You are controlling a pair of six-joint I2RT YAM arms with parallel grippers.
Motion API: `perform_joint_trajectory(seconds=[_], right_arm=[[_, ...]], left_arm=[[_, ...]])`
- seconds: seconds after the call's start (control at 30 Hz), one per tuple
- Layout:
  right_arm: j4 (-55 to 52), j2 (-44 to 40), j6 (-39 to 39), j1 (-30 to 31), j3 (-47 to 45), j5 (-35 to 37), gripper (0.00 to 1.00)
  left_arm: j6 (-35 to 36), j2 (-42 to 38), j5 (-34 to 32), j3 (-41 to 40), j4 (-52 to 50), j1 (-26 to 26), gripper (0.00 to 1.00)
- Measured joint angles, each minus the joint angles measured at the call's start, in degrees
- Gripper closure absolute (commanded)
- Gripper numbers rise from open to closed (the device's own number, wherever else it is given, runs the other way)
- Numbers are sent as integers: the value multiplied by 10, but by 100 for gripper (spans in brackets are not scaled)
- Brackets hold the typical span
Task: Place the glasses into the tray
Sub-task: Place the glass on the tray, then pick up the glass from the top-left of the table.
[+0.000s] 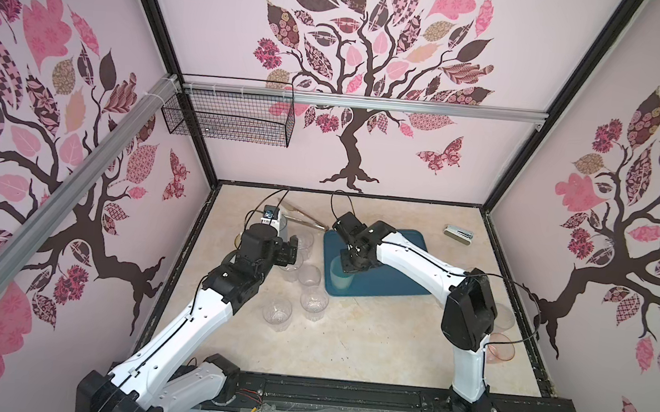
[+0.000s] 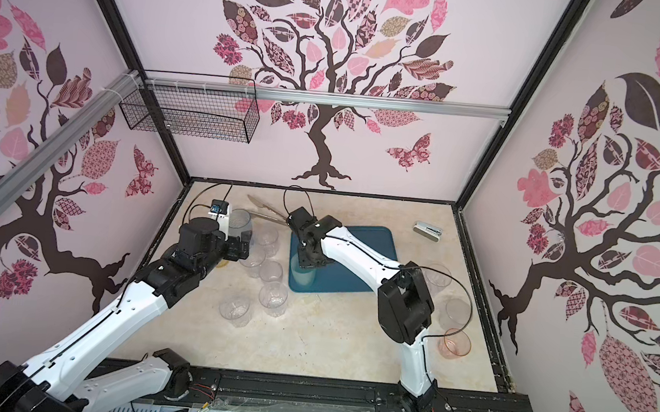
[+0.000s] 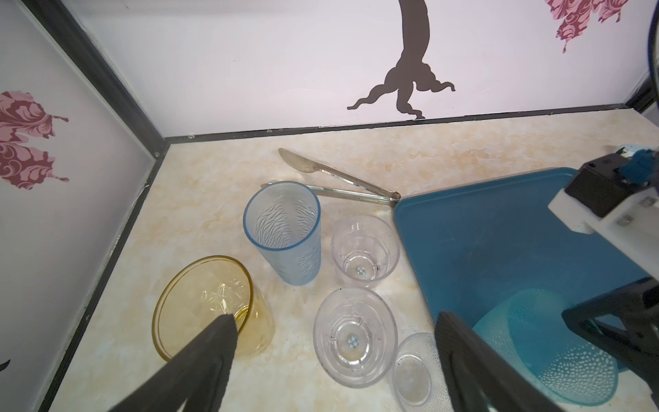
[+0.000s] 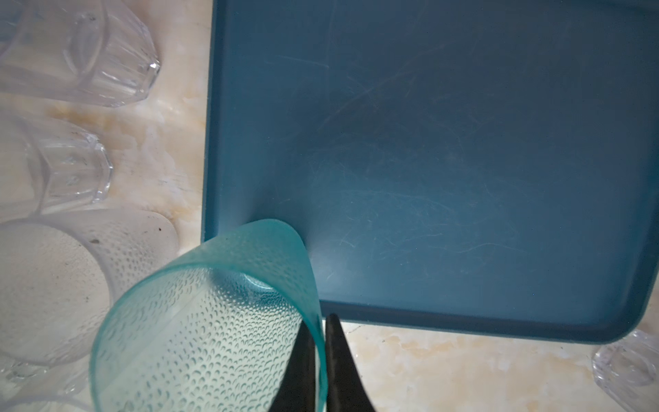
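Note:
My right gripper [image 4: 320, 342] is shut on the rim of the teal-green glass [image 4: 214, 321], one finger inside and one outside. The glass's base sits at the near-left corner of the dark teal tray [image 4: 445, 160]; both top views show it there [image 1: 341, 277] [image 2: 303, 275]. My left gripper [image 3: 337, 321] hangs open above a short clear glass [image 3: 354, 335], holding nothing. An amber glass [image 3: 207, 306] lies beside one finger. A tall blue-grey glass [image 3: 285, 235] stands behind. More clear glasses [image 1: 314, 301] stand left of the tray [image 1: 391, 284].
Metal tongs [image 3: 342, 182] lie behind the glasses, touching the tray's far-left corner. A white stapler [image 1: 458, 233] lies at the back right. A pinkish glass [image 2: 455, 344] and frosted ones [image 2: 457, 312] stand by the right arm's base. A wire basket [image 1: 229, 117] hangs on the back wall.

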Motion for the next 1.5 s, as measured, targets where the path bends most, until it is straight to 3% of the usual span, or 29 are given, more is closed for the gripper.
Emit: perform_joint_trajectory(seconds=[0.13, 0.47, 0.77, 0.97, 1.1, 1.27, 1.5], right_arm=[[4, 12, 5, 7, 15, 4, 98], [-11, 14, 5, 9, 30, -6, 65], [-28, 8, -18, 2, 91, -17, 50], [21, -58, -21, -56, 6, -57, 46], [72, -132, -17, -92, -85, -59, 45], [110, -188, -15, -85, -148, -65, 45], [155, -232, -1, -80, -223, -102, 45]], left_arm=[[-3, -1, -2, 0, -5, 0, 9], [-26, -2, -10, 6, -19, 0, 11], [-23, 33, -16, 72, -43, 20, 14], [-20, 128, 27, 174, -84, 63, 25], [-39, 218, 111, 271, -140, 150, 27], [-43, 337, 191, 384, -219, 232, 31], [-13, 466, 257, 477, -310, 264, 36]])
